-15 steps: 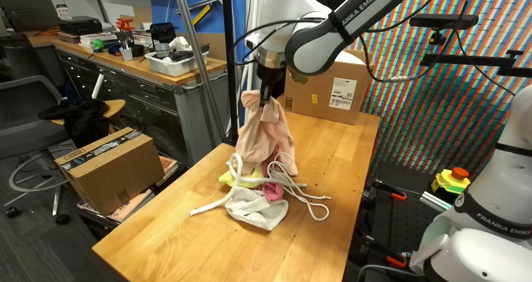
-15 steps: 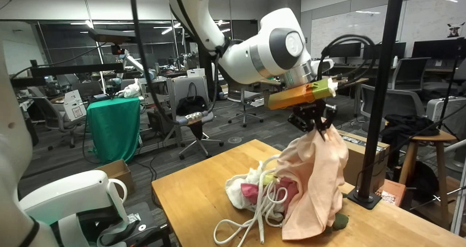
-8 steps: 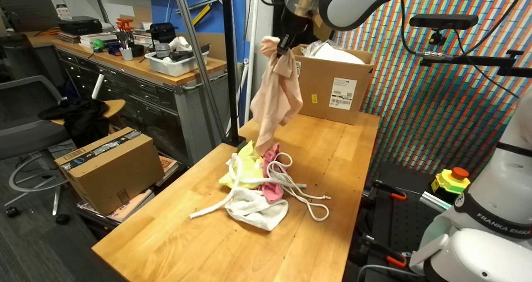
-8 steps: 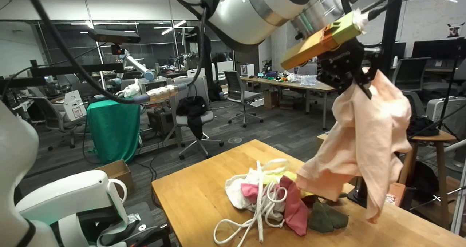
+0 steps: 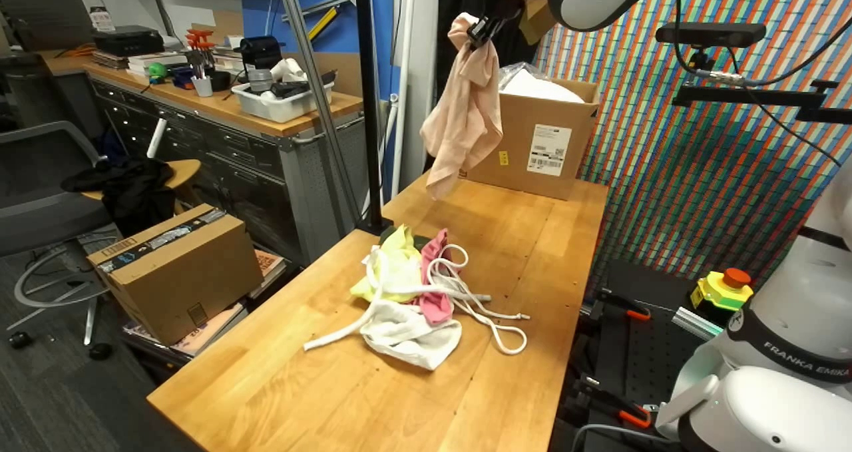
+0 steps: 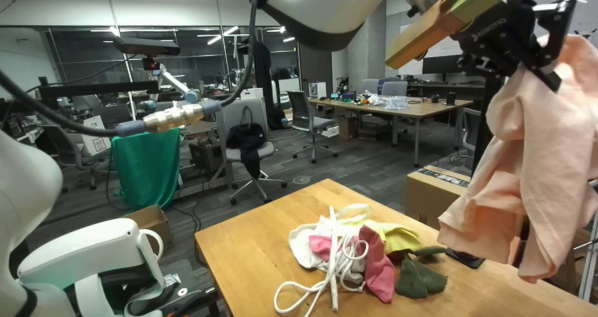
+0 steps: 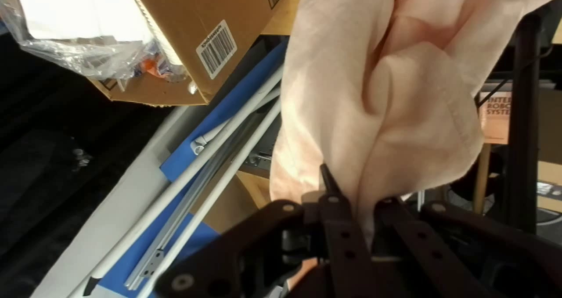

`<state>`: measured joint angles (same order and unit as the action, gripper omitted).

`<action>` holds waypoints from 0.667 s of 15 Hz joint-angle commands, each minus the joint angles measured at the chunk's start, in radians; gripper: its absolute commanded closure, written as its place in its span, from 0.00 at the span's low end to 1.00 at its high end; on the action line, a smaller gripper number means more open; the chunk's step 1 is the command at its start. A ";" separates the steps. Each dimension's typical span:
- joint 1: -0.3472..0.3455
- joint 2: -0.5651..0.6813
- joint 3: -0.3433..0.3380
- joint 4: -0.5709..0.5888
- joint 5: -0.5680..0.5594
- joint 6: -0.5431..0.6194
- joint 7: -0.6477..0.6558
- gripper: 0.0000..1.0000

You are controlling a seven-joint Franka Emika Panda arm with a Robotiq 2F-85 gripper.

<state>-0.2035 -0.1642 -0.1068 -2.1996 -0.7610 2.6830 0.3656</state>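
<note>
While the table [image 5: 506,399] takes up the middle of an exterior view, the arm [image 6: 317,11] reaches in high over it. At the table's far end a box [image 5: 519,132] stands upright, top open, clear plastic [image 7: 96,61] and white stuff [image 5: 542,89] showing in it. A taped box [image 5: 176,272] sits lower, beside the table. A black pole [image 5: 368,106] stands at the table's edge.

Up in the air: peach cloth [image 5: 462,112], hanging in folds from the claw [image 6: 552,80], well apart from everything lying on the table. Claw is clamped on it near the top. Wrist view has fabric running down between the fingers [image 7: 343,232]; in an exterior view a small lobe of it sticks out past them. Wrist view also shows a gap between it and the box. Its lowest tip is above wood, not past the edge.

On the table, loosely heaped: white cloth [image 5: 407,340], yellow cloth [image 5: 399,265], pink cloth [image 6: 379,272], all crumpled. White one is farthest from the pole. Green cloth [image 6: 420,280] lies just beside the pink one, nearest the pole of the lot. Rope [image 6: 333,270], white, drapes over the other three; loops and ends run out onto bare wood. E-stop [image 5: 719,293], yellow with a red button [image 5: 736,277], sits off the table near the arm's base [image 5: 795,292].
</note>
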 commanded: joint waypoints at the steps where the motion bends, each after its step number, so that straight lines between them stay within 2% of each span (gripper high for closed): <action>1: -0.044 0.041 0.002 0.030 -0.111 0.067 0.170 0.95; 6: -0.083 0.155 -0.004 0.075 -0.247 0.131 0.405 0.95; 10: -0.094 0.271 -0.020 0.169 -0.473 0.108 0.699 0.95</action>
<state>-0.2891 0.0157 -0.1126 -2.1355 -1.0837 2.7844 0.8691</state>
